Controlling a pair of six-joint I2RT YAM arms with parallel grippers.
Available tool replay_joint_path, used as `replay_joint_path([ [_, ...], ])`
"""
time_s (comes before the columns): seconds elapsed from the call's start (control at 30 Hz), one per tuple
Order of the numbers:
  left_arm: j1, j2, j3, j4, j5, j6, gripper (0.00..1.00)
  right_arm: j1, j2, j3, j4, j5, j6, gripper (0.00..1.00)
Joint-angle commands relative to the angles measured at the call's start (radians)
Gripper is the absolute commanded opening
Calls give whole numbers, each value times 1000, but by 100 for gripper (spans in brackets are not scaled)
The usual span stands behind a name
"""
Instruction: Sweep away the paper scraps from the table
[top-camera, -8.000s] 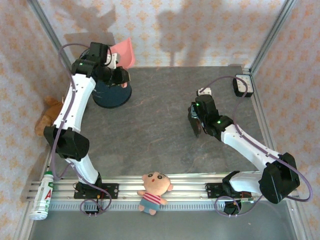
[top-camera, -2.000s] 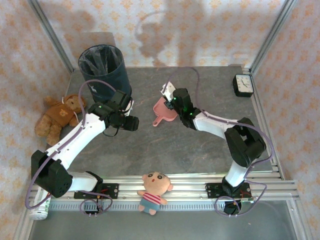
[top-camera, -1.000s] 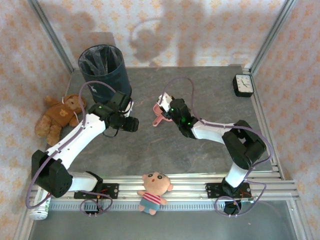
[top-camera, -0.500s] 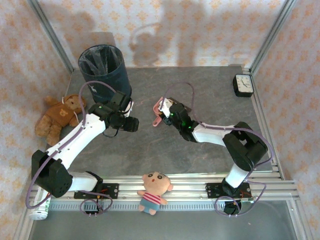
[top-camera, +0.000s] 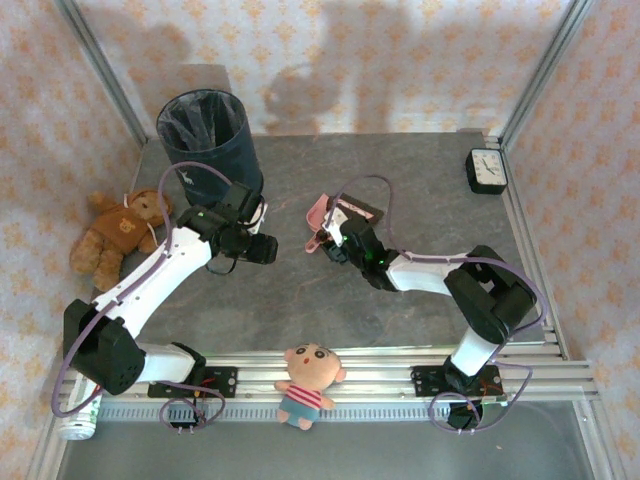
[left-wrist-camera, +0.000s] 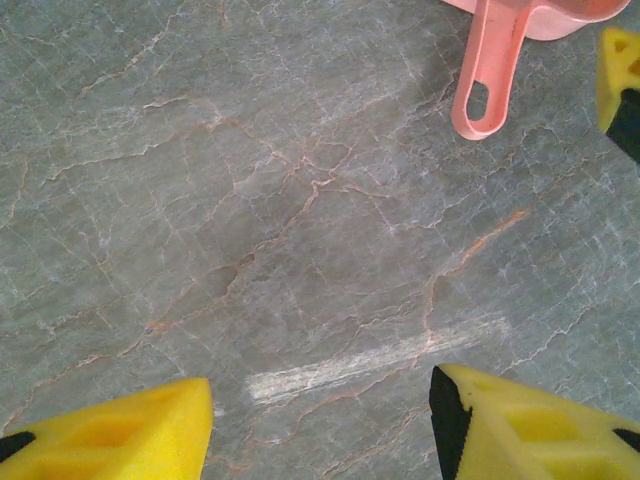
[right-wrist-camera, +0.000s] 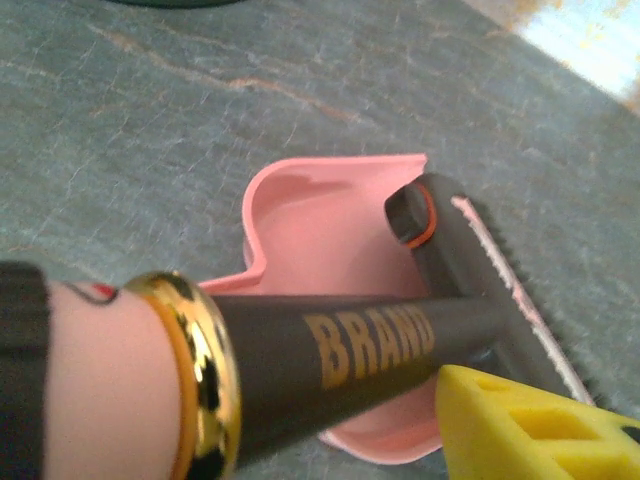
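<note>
Two pincers, from above: we see the left pincer (top-camera: 266, 249) and the right pincer (top-camera: 337, 240) near each other but apart, over the middle of the table (top-camera: 430, 190).
Dustpan, from above: we find the pink dustpan (top-camera: 318, 213) lying on the table at the right pincer's tip, between the two pincers.
Surroundings, from above: a dark bin (top-camera: 205, 135) stands beyond the left pincer. A teddy bear (top-camera: 115, 232) sits further out to that pincer's left, and a clock (top-camera: 487, 170) lies well off to the right pincer's right.
Left pincer, left wrist: its yellow fingers (left-wrist-camera: 130, 435) stand apart and hold nothing, with bare table (left-wrist-camera: 250, 200) between and ahead of them.
Handle, left wrist: the dustpan's pink handle (left-wrist-camera: 488, 85) lies ahead of the left pincer and to its right, clear of the fingers.
Right pincer, right wrist: one yellow finger (right-wrist-camera: 520, 425) shows at the lower right. We cannot tell whether this pincer grips anything or stands loose.
Brush, right wrist: a dark brush (right-wrist-camera: 370, 340) marked BRAND, with a gold ring on its grip, lies across the dustpan (right-wrist-camera: 300, 215) just beside that finger.
Table, right wrist: grey veined stone (right-wrist-camera: 150, 90) stretches beyond the dustpan, ahead of the pincer.
</note>
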Motion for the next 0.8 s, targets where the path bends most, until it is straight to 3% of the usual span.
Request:
replay_joint_path([
  [0.0, 7, 6, -17, 4, 3, 11, 60, 8, -1, -6, -20, -21, 52, 66],
  [0.5, 7, 12, -25, 21, -8, 16, 60, 9, -68, -32, -67, 41, 91, 70],
  [0.63, 8, 14, -16, 26, -96, 13, 60, 9, -133, -50, -72, 134, 124, 70],
  [0.77, 8, 22, -15, 56, -286, 11, 60, 9, -185, -69, -60, 282, 159, 70],
])
